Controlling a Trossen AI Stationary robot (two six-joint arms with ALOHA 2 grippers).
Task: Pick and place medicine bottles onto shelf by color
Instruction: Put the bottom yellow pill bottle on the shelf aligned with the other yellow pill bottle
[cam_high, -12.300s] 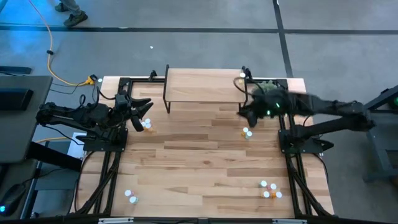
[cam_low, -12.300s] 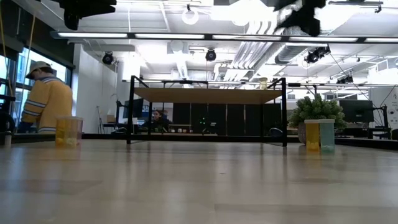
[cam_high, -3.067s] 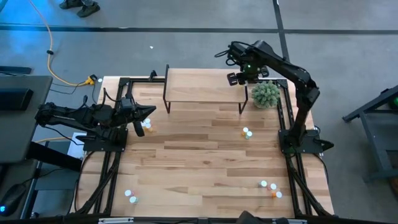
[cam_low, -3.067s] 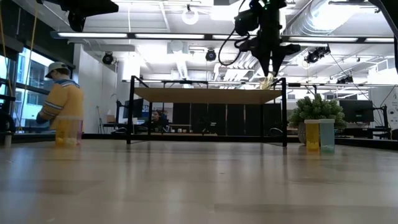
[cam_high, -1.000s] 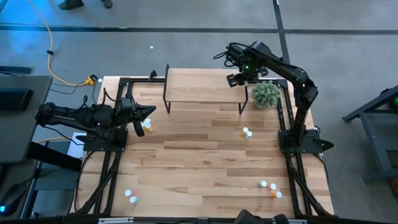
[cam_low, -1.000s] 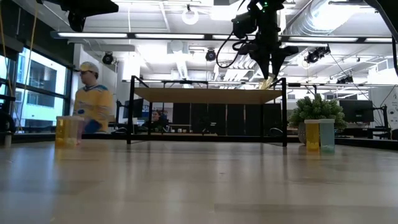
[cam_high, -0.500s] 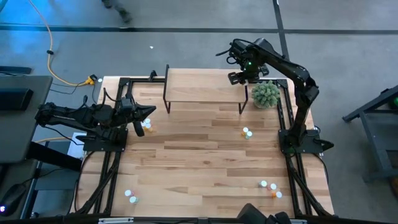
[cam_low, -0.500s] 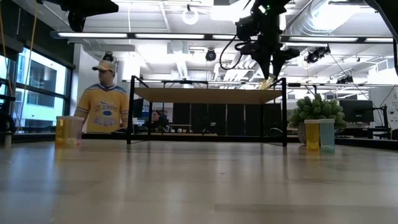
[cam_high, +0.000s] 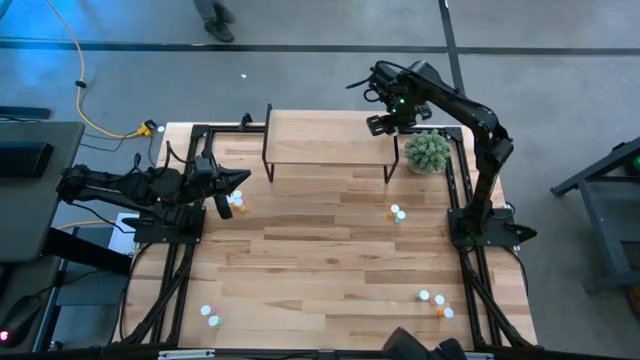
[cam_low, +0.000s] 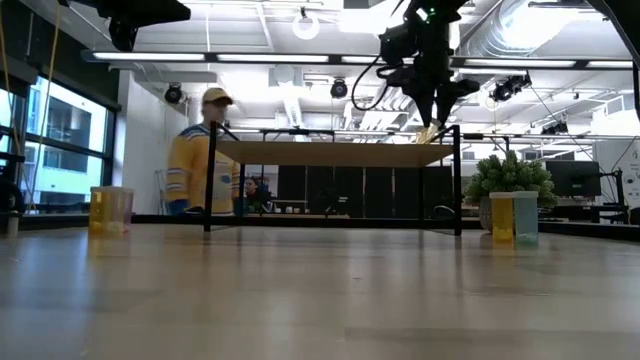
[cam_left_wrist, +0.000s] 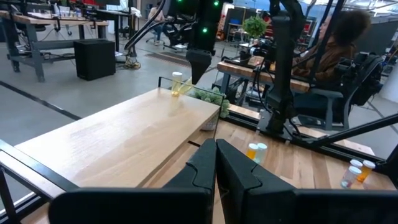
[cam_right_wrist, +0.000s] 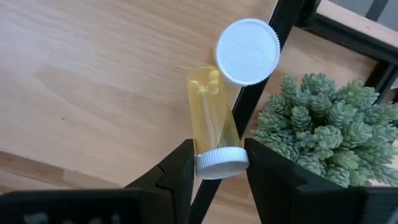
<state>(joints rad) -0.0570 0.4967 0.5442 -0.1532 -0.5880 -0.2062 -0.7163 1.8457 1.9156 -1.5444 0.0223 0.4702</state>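
The shelf (cam_high: 320, 140) stands at the table's far side. My right gripper (cam_high: 392, 124) hovers over its right end, shut on a yellowish bottle (cam_right_wrist: 212, 115) that slants down to the shelf top (cam_right_wrist: 93, 74). A white-capped bottle (cam_right_wrist: 247, 42) stands upright on the shelf just beyond it; it also shows in the left wrist view (cam_left_wrist: 177, 77). My left gripper (cam_high: 236, 181) is shut and empty at the table's left, beside three bottles (cam_high: 237, 203). More bottles stand mid-right (cam_high: 397, 213), near right (cam_high: 433, 303) and near left (cam_high: 209, 315). My right gripper pinches the yellowish bottle's white cap (cam_right_wrist: 221, 162) between its two fingers. The fingers come from above, pointing down. The bottle hangs tilted below them (cam_low: 430, 133), its bottom end (cam_right_wrist: 203, 77) on or just above the shelf top near the right end.
A round green plant (cam_high: 428, 150) stands just right of the shelf's right legs, close under my right arm. A person (cam_low: 205, 165) walks in the room behind the table. The table's middle is bare wood (cam_high: 320, 250).
My left gripper has kept its place, my right one has moved over the shelf's right end, and the yellowish bottle stays tilted under the right one. The person behind the table has walked from the left toward the shelf's left legs in the low view.
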